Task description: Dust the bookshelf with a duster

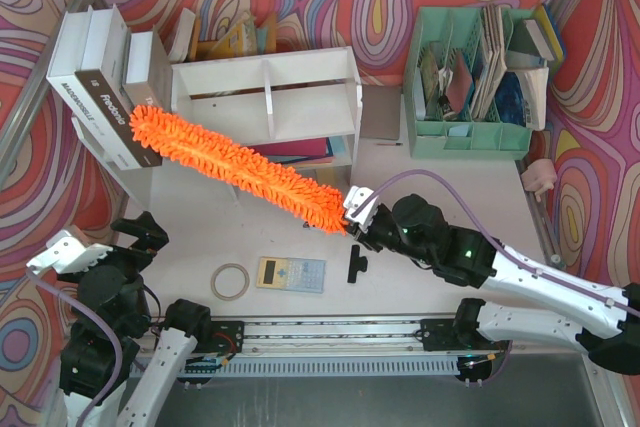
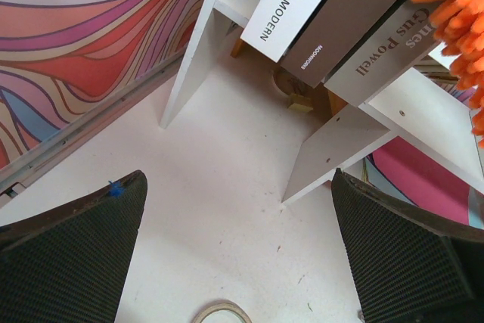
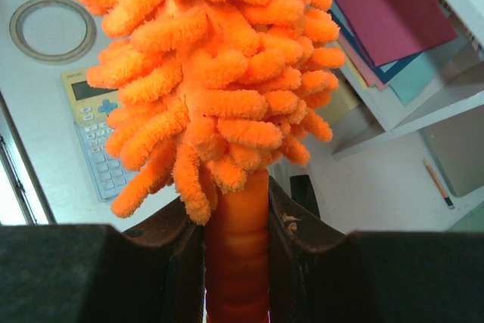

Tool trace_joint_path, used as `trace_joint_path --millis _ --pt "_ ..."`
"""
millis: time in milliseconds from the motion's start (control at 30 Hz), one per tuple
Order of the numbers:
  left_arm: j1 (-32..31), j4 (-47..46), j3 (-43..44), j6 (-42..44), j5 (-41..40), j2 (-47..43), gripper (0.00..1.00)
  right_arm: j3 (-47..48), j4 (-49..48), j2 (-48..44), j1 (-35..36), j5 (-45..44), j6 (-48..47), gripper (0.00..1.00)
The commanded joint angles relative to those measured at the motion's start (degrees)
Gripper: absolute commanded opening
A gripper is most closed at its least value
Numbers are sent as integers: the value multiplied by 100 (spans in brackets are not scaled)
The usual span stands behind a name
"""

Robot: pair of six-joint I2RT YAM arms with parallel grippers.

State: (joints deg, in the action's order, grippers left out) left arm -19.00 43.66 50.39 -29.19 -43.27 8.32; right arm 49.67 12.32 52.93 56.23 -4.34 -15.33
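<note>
At seven o'clock, nearest: left gripper [image 2: 238, 255], jaws wide apart, nothing between them, above bare table [image 2: 227, 187]; at six o'clock, flat on the table: tape ring [image 1: 230, 281], calculator [image 1: 290, 274], small black piece [image 1: 356, 265]; at four o'clock: right gripper [image 3: 236, 232], clamped tight on the orange handle of the duster [image 1: 240, 169]; from there toward ten o'clock, fluffy length slanting across the near face of the bookshelf [image 1: 268, 97], tip by the leaning books [image 1: 100, 107]; shelf itself at twelve o'clock; at two o'clock, farthest: green file organizer [image 1: 470, 87].
</note>
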Motion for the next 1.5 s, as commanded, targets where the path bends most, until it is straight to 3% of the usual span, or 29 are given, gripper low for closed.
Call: trace_joint_path --millis 0,833,1467 --pt "-23 46 -65 -8 42 52 98 -70 -128 -26 -26 -198 383 0" --pt "-24 67 -67 -17 11 -11 99 -5 535 -178 -27 -407 856 0" --pt "-23 81 -65 -34 2 -49 99 171 106 -832 -30 -501 890 0"
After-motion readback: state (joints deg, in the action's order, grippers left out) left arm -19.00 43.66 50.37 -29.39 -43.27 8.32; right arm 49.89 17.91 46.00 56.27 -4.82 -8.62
